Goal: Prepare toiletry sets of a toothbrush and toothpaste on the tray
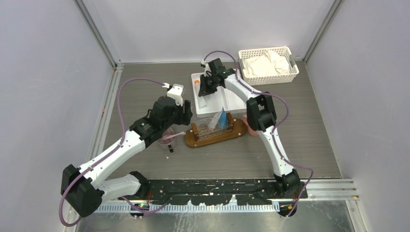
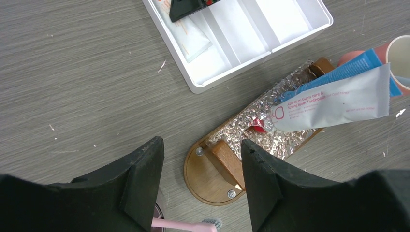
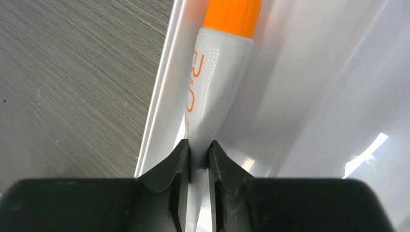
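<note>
The brown wooden tray [image 1: 191, 141] [image 2: 210, 176] carries a crinkled clear holder with a blue toothpaste tube [image 2: 348, 67] and a white-grey tube [image 2: 333, 101] leaning in it. My left gripper [image 2: 200, 147] [image 1: 185, 114] hangs open above the tray's left end, nothing between its fingers. A pink toothbrush [image 2: 183, 225] [image 1: 170, 138] lies just below it, left of the tray. My right gripper [image 3: 198, 147] [image 1: 205, 92] is shut on the middle of a white toothpaste tube with an orange cap [image 3: 217, 72], which lies in the leftmost compartment of the white divided tray [image 3: 164, 96].
The white divided tray [image 1: 232, 99] [image 2: 227, 58] sits just behind the wooden tray. A white lattice basket [image 1: 269, 65] with cloth stands at the back right. A pink cup [image 2: 399, 53] [image 1: 250, 126] is by the wooden tray's right end; a translucent cup [image 1: 167, 140] by its left.
</note>
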Available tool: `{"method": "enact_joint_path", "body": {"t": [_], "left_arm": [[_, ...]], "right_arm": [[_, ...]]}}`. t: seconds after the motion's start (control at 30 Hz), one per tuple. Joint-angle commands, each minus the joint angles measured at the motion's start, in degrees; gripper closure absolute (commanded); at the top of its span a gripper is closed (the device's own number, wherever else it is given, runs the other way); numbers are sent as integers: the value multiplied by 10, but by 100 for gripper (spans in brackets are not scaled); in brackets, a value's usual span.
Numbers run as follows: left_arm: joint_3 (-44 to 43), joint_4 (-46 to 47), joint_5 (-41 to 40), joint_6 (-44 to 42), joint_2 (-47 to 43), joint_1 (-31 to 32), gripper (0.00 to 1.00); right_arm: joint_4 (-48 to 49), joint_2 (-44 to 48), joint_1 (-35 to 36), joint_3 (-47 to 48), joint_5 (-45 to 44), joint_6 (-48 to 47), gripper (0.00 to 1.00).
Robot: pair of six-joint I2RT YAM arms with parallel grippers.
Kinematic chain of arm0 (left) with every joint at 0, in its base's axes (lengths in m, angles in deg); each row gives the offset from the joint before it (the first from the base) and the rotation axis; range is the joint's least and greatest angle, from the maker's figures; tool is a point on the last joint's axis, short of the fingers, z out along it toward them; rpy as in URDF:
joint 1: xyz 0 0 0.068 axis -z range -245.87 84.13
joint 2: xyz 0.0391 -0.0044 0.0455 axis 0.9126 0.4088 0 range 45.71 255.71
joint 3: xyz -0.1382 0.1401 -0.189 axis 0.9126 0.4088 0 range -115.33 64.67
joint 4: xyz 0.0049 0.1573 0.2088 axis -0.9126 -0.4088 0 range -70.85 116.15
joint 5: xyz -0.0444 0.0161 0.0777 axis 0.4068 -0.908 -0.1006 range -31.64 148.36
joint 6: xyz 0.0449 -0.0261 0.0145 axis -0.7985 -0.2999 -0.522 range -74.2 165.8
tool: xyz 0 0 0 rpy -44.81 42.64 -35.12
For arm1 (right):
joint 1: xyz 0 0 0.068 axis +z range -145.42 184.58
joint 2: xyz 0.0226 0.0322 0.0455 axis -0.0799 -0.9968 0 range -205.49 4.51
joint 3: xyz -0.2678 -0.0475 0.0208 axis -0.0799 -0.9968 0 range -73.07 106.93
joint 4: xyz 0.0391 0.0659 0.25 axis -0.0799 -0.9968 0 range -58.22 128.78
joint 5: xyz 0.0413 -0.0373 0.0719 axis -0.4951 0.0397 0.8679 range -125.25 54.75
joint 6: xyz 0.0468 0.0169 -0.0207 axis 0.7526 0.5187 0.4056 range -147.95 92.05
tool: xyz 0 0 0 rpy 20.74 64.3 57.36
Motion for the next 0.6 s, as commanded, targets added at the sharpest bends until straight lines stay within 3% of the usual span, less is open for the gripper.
{"method": "enact_joint_path", "body": {"t": [0.0, 0.33, 0.57], "left_arm": [[-3, 23, 17, 9, -20, -3, 40], [-6, 39, 62, -8, -37, -1, 41], [-59, 8, 59, -74, -19, 12, 38]], "right_arm": [[-44, 21, -37, -11, 3, 10, 83], [28, 106, -98, 32, 117, 108, 83], [20, 196, -111, -5, 112, 124, 84]]}}
